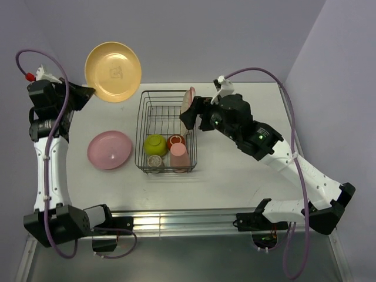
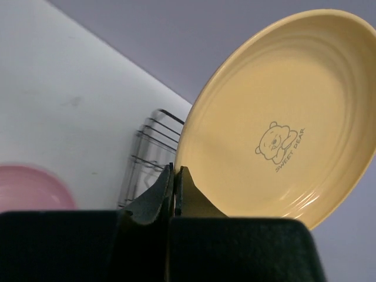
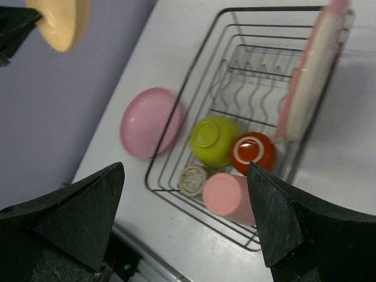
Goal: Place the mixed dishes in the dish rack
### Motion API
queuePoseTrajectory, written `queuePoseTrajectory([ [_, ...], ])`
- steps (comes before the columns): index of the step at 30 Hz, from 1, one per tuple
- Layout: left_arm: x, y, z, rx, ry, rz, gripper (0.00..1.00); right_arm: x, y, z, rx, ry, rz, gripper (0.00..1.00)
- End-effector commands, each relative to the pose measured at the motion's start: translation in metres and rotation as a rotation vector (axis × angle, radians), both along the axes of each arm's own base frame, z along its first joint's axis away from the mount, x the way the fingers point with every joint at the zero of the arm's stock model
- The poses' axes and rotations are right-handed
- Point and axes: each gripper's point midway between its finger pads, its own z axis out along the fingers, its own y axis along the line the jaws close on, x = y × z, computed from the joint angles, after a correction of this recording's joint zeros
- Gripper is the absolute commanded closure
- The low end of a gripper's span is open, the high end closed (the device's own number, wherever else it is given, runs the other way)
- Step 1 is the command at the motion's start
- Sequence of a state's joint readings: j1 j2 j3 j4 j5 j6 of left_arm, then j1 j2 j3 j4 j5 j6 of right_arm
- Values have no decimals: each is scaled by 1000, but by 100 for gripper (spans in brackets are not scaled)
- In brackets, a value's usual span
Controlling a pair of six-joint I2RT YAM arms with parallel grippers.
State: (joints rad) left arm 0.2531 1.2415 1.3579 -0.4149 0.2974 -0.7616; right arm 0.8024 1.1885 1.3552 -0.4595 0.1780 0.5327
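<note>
With your left gripper (image 2: 175, 176) clamped on the yellow plate (image 2: 276, 117) and your right gripper (image 3: 185, 170) open, you'd next pass that plate to your right gripper.

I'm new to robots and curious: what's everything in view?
dish rack: one, dark wire, mid-table
table: one, white
yellow plate: one, orange-yellow, held aloft left of rack
pink plate: one, pink, on table left of rack
upright plate: at least one, pink-and-cream, rack's right side
bowl: one, lime-green, in rack
mug: one, red-brown, in rack
tall cup: one, salmon-pink, in rack
small cup: one, grey-beige, in rack
left end effector: one, black, shut on yellow plate
right end effector: one, black, open, by upright plate
</note>
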Motion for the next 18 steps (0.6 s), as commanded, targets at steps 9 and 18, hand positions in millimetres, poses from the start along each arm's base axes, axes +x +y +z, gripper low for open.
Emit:
queuePoseTrajectory([
  [9,-75,-125,34,-168,-219,-479,100,-20,71,62,211,-89,351,7],
  [18,-103,-170,32,-203,-216,-595,100,-13,84,67,228,-102,375,9],
])
